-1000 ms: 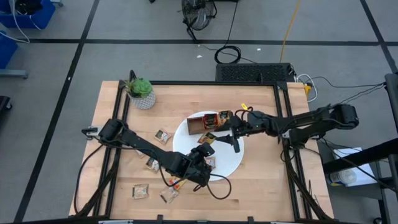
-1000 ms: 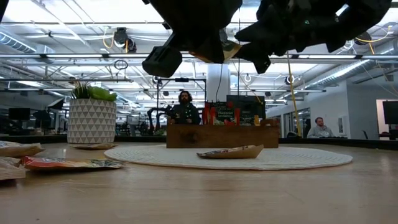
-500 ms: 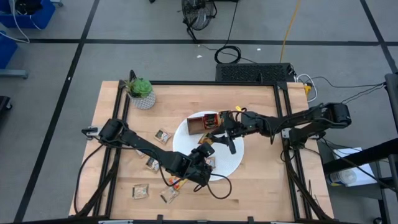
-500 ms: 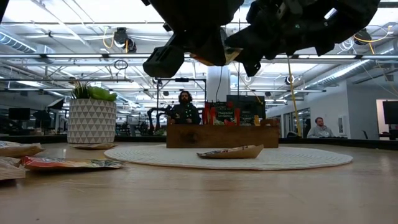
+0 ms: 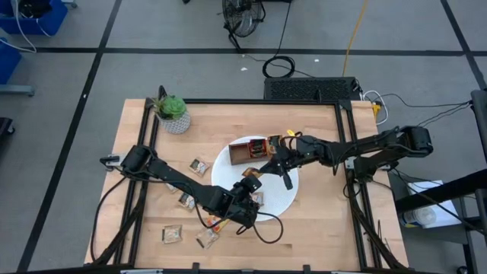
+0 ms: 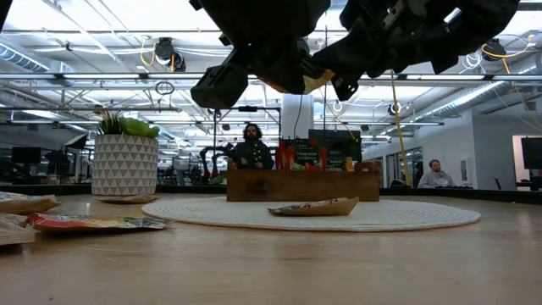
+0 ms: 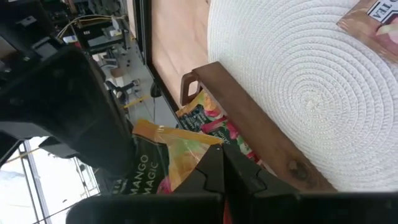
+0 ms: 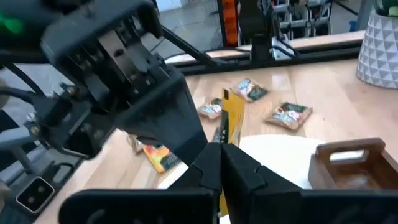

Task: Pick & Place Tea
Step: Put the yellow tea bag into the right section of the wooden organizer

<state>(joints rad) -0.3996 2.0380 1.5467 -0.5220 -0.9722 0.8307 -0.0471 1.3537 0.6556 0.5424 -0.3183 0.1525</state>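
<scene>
Wooden tray [image 6: 302,185] hides sachet lower halves; both arms cut off above.

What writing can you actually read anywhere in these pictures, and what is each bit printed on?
"MANGO MAGIC": on the yellow sachet pinched between both tools, left wrist view.
"TEA", cut off by the picture's edge: on a sachet lying on the white plate.
Labels on the sachets in the wooden tray and on the table: too small to read.

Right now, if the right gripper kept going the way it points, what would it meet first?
Probably the left gripper: it faces the right gripper closely, both holding the orange-yellow sachet between them. Depth is uncertain.
</scene>
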